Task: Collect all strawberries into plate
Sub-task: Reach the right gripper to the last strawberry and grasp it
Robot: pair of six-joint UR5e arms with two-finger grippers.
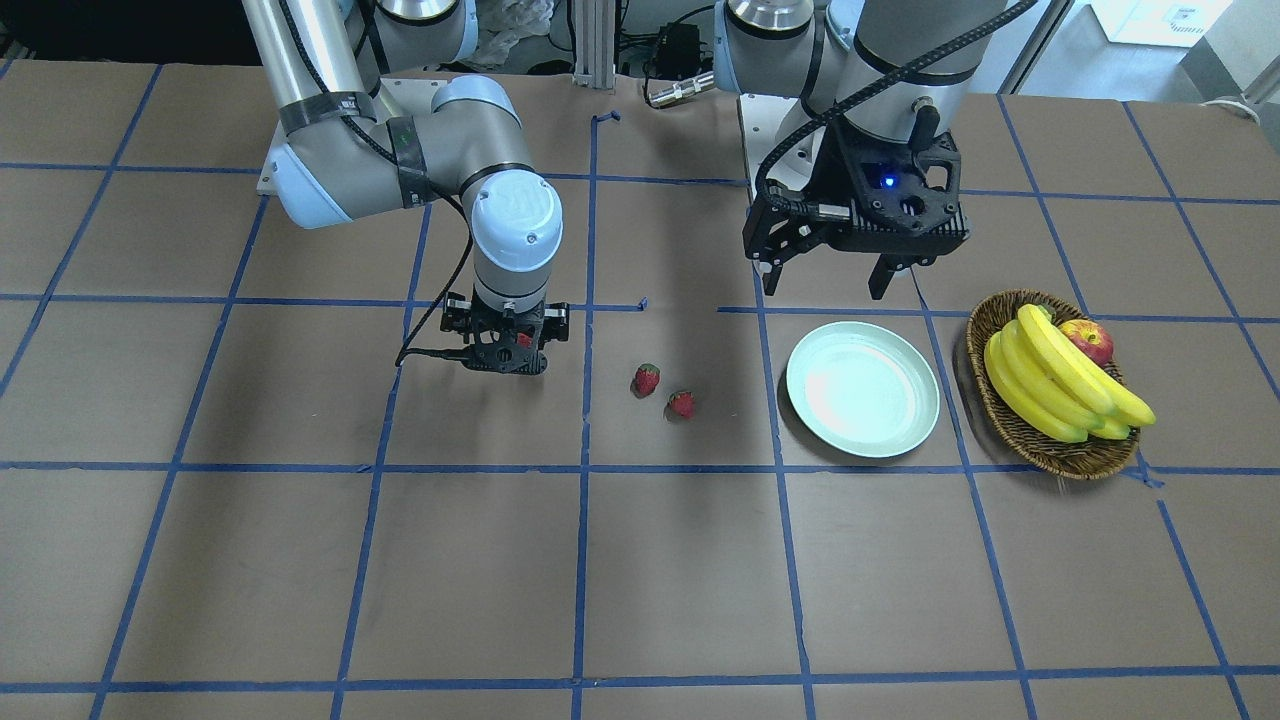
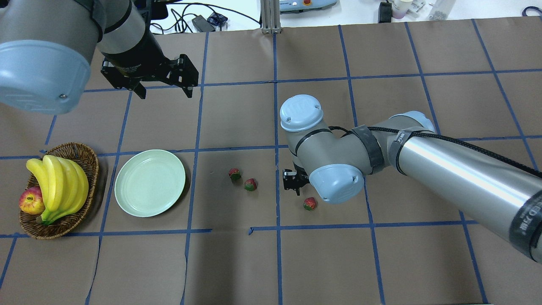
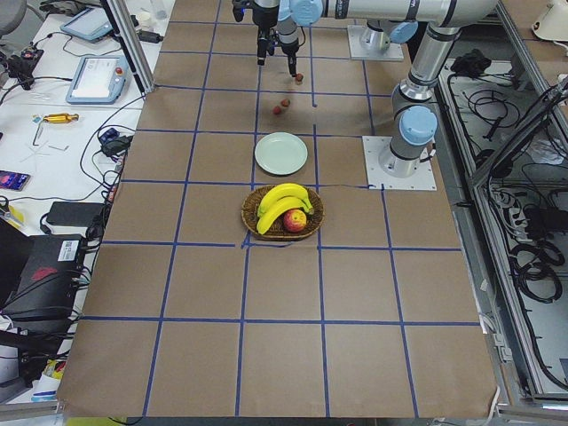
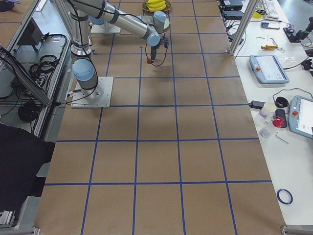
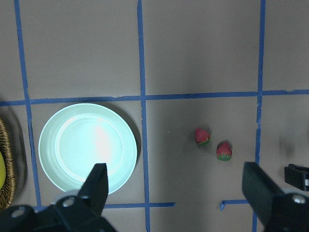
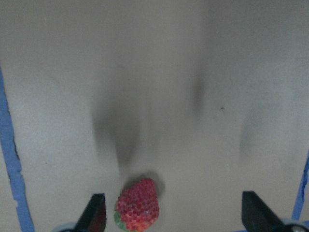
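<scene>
1. My right hand: fingers spread wide, holding nothing, low over the tabletop; one strawberry lies between the fingers, nearer one of them.
2. My left hand: wide apart, holding nothing, raised beyond the plate.
3. Two strawberries lie close together between plate and right hand.
4. Plate bare, none in it.
5. Wicker basket beside the plate: bananas, apple.
6. Labels: I can read none.
</scene>
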